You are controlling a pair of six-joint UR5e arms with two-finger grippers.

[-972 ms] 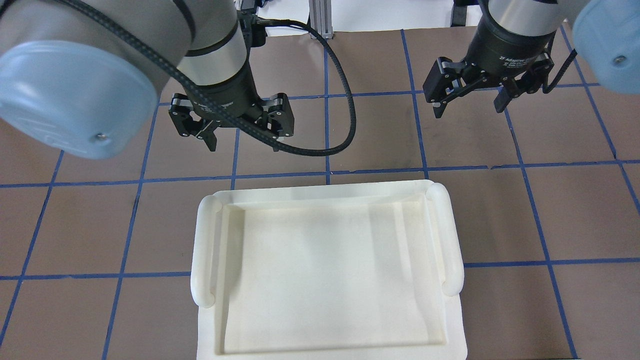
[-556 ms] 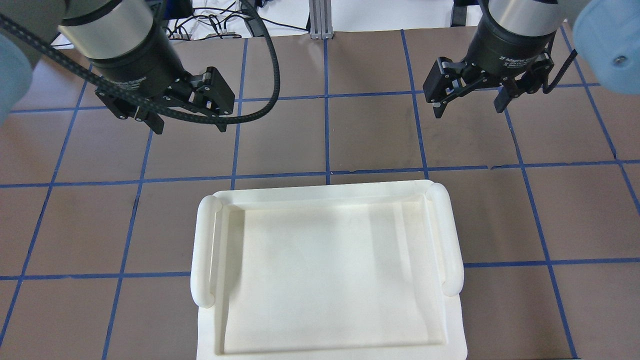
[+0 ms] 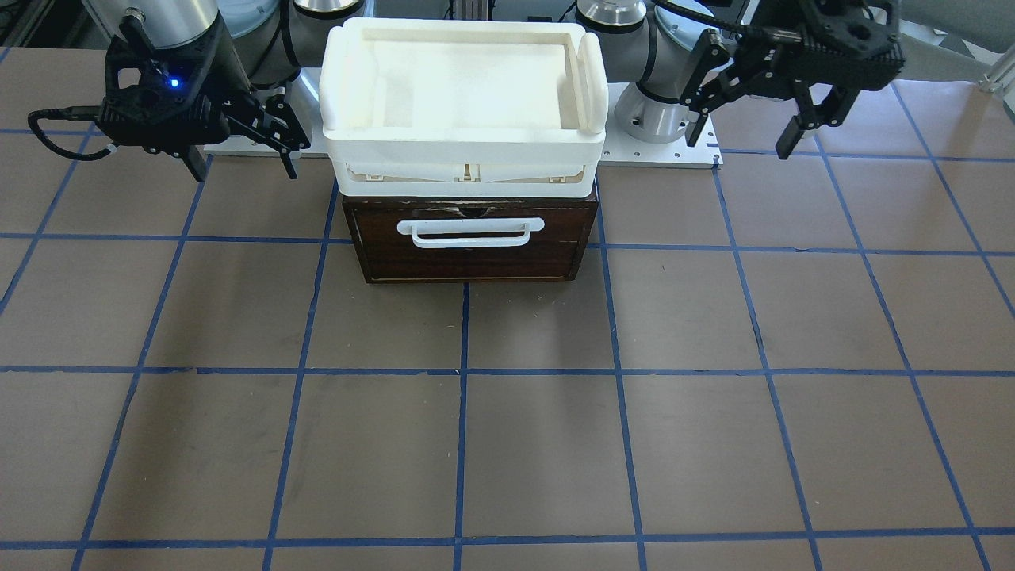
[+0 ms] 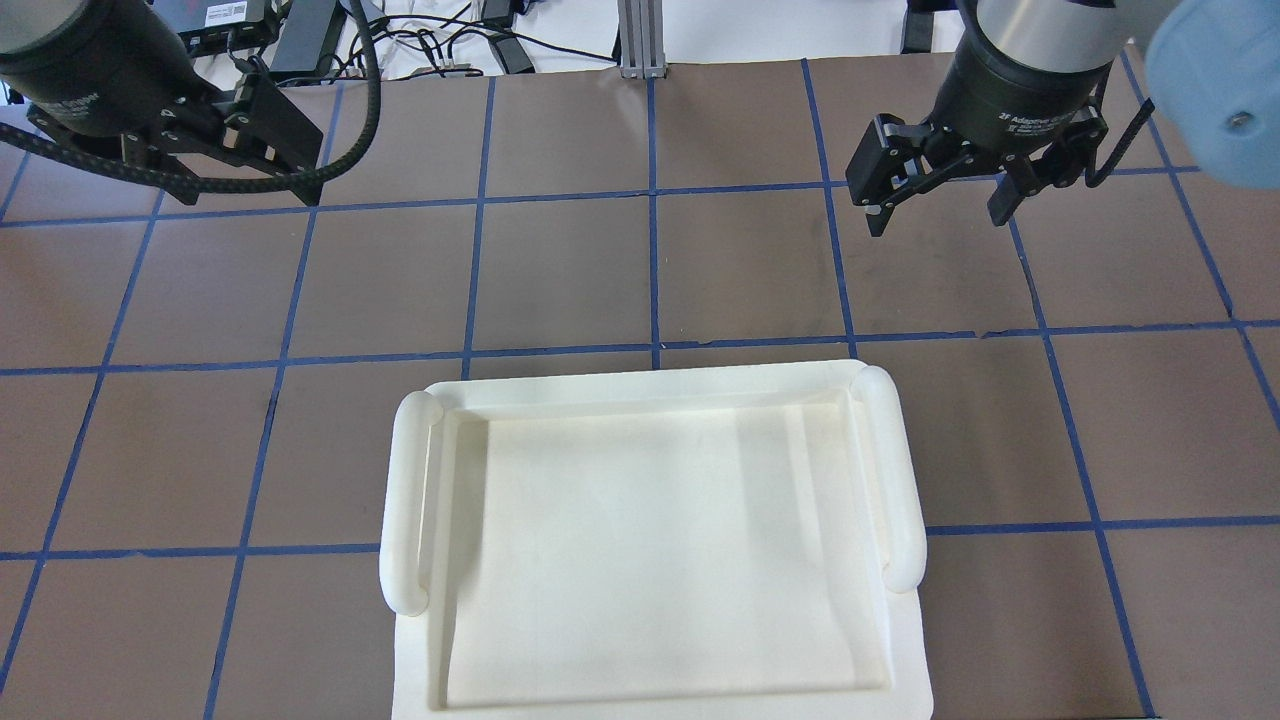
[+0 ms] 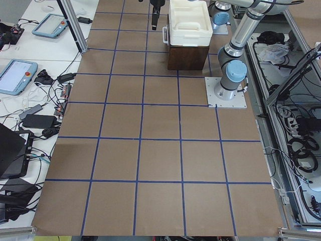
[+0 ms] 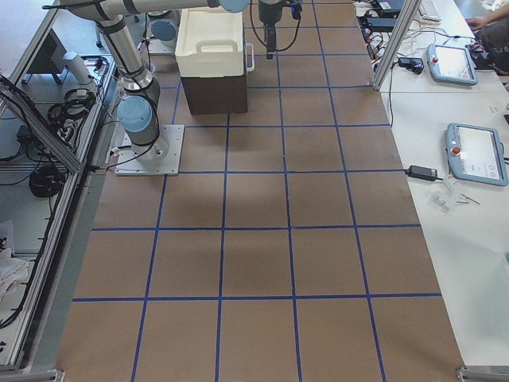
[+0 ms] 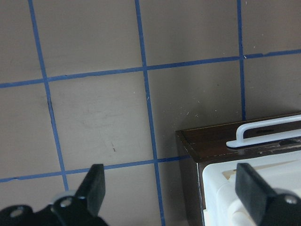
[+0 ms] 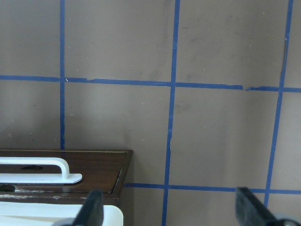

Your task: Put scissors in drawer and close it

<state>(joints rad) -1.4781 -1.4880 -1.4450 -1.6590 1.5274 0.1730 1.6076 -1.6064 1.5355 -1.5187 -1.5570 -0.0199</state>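
Drawer (image 3: 476,258) sits pushed in. Its dark brown front is level with the wooden box (image 5: 186,59) that holds it, and the white bar handle (image 3: 472,231) lies across the upper part of the front. Whether the scissors lie inside I cannot tell, because the front hides the interior.

A white plastic tray (image 3: 464,162) rests on top of the box and covers it fully. Its rim reaches a little over the drawer front. The box stands on the far side of the brown table (image 3: 507,444) in the front-facing view, near the robot's base and between the two arms.

The left gripper (image 3: 741,139) hangs above the table on the left side of the box, well apart from it. Its two fingers are spread wide and nothing is between them. In the left wrist view one corner of the box and one end of the handle show beyond the spread fingers (image 7: 94,186).

The right gripper (image 4: 938,218) hangs on the right side of the box, also apart from it and above the table. Its fingers are also released and wide, with nothing in them.
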